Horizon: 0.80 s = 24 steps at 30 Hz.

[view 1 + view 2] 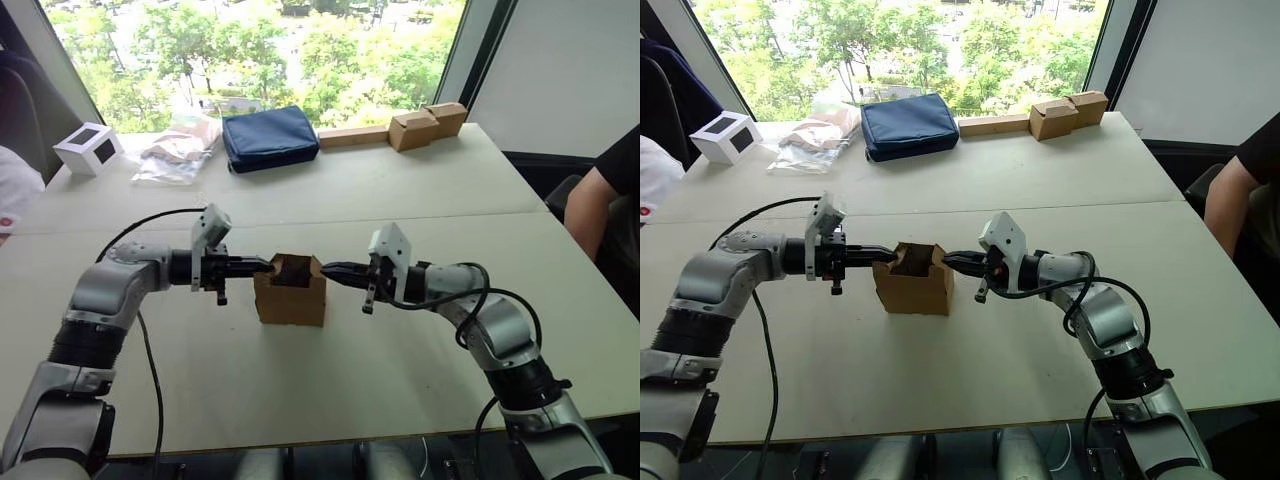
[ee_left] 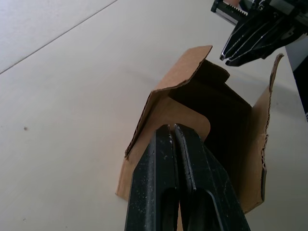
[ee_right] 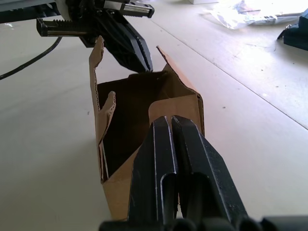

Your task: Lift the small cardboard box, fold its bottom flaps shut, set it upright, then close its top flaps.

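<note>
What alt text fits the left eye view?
A small open-topped cardboard box stands upright on a pale table, with the left gripper and right gripper meeting its rim from opposite sides, fingers shut. A blue pouch lies behind.

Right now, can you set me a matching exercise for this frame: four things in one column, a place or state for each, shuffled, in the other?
Things:
1. small cardboard box
2. navy pouch
3. white box with a dark window
4. left gripper

Places or states:
A. far left corner of the table
B. jaws shut, tip at the box's left rim
C. upright between both grippers, top flaps open
D. far edge, by the window, near the middle

Pairs: 1-C, 2-D, 3-A, 4-B
</note>
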{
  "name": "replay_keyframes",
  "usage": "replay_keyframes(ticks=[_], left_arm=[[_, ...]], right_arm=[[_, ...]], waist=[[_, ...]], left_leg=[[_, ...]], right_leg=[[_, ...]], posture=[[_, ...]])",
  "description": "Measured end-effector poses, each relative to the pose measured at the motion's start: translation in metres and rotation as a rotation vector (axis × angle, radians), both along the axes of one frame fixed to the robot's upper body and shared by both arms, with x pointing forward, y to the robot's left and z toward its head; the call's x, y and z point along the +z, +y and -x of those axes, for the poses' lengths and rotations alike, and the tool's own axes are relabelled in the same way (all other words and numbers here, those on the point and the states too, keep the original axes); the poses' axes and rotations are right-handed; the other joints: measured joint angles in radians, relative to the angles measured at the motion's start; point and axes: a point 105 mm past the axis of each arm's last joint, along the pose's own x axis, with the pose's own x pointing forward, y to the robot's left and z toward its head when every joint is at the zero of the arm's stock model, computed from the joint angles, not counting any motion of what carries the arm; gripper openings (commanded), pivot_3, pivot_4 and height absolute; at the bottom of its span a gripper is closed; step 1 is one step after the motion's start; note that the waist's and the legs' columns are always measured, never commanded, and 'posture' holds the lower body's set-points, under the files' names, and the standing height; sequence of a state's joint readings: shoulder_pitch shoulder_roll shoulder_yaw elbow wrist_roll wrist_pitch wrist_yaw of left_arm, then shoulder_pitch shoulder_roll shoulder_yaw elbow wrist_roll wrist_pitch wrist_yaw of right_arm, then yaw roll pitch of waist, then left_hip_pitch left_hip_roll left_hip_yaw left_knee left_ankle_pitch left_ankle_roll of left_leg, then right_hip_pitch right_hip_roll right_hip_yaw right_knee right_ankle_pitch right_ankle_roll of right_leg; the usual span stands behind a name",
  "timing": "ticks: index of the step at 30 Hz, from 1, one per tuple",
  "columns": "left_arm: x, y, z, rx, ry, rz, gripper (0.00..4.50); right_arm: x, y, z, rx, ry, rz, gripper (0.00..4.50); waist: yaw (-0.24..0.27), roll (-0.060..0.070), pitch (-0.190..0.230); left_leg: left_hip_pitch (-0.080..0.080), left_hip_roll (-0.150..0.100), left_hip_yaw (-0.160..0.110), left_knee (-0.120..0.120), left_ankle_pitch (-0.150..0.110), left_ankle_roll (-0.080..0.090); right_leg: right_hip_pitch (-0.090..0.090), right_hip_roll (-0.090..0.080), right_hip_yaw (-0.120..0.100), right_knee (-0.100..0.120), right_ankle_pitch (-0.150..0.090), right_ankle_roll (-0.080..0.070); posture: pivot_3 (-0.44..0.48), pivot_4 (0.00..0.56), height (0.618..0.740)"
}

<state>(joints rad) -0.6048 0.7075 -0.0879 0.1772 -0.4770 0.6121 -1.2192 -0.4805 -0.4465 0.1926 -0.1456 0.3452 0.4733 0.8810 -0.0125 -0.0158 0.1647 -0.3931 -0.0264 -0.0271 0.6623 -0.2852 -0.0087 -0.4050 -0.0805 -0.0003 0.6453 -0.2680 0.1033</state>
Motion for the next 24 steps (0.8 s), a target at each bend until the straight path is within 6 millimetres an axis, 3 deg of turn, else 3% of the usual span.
replay_keyframes(ticks=[24], left_arm=[[-0.01, -0.009, -0.002, -0.027, -0.04, -0.013, 0.1]], right_arm=[[-0.015, 0.02, -0.02, 0.088, -0.059, 0.163, 0.07]], waist=[[-0.001, 0.0, 0.0]], left_leg=[[0.0, 0.0, 0.0, 0.0, 0.0, 0.0]], right_leg=[[0.0, 0.0, 0.0, 0.001, 0.0, 0.0]], posture=[[0.0, 0.15, 0.737]])
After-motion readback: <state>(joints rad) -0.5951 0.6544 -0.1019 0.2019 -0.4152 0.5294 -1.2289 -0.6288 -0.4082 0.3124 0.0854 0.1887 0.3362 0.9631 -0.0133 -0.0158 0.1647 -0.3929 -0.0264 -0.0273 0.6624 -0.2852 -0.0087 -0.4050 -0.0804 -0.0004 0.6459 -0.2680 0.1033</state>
